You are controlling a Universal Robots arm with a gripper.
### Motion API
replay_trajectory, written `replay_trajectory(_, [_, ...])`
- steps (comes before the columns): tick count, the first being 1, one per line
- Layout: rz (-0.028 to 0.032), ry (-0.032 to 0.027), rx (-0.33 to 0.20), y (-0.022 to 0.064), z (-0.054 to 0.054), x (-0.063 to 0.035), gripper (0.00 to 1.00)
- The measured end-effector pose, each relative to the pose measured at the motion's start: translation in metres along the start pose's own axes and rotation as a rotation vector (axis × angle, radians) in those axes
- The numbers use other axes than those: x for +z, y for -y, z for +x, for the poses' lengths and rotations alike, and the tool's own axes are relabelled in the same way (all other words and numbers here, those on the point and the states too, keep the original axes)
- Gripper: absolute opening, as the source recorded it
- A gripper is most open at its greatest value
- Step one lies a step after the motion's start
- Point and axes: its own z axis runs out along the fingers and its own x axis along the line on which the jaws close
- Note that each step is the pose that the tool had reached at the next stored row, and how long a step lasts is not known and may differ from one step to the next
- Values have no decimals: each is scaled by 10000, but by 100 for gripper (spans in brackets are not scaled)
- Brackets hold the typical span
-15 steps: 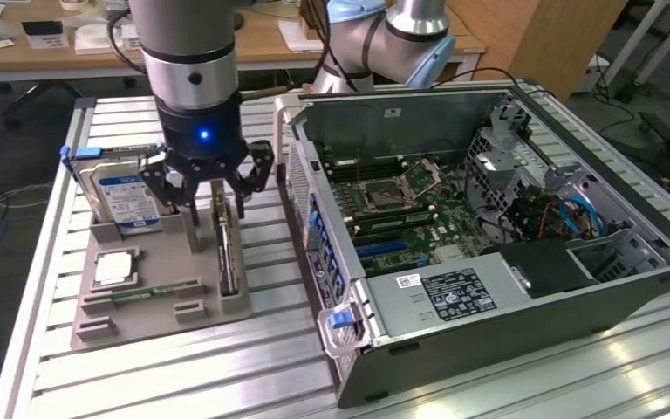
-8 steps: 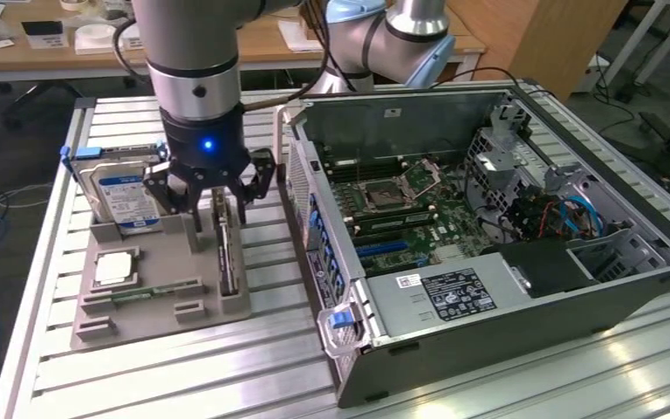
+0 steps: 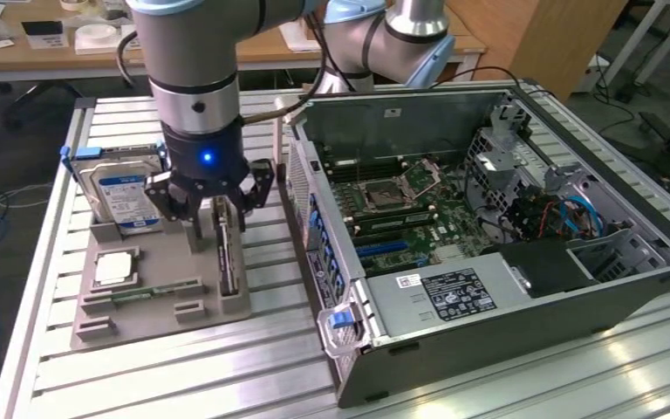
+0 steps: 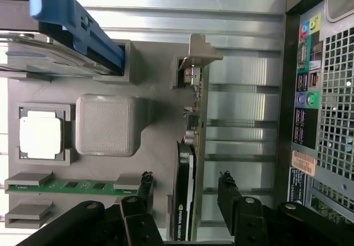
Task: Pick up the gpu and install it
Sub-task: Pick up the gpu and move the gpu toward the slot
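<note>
The gpu (image 3: 229, 257) stands on its long edge in a slot of the grey holder (image 3: 154, 327), just beside the computer case. Its dark face (image 4: 182, 213) and brownish board edge run up to a pale metal end bracket (image 4: 201, 49). My gripper (image 3: 220, 223) hangs directly over the card and is open. In the wrist view the gripper (image 4: 185, 182) has one black fingertip (image 4: 145, 186) on each side of the card, with a gap showing on both sides. Nothing is gripped.
The holder also carries a silver hard drive (image 3: 126, 194) with a blue rail (image 4: 77, 22), a processor chip (image 4: 40, 137) and a green memory stick (image 4: 66, 185). The open computer case (image 3: 487, 218) lies at the exterior view's right, motherboard exposed, its rear port panel (image 4: 307, 102) facing the holder.
</note>
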Motion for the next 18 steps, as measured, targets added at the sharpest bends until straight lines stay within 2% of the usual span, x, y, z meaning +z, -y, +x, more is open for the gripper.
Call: replay_trajectory(18, [1, -14, 211, 3, 2, 327, 59])
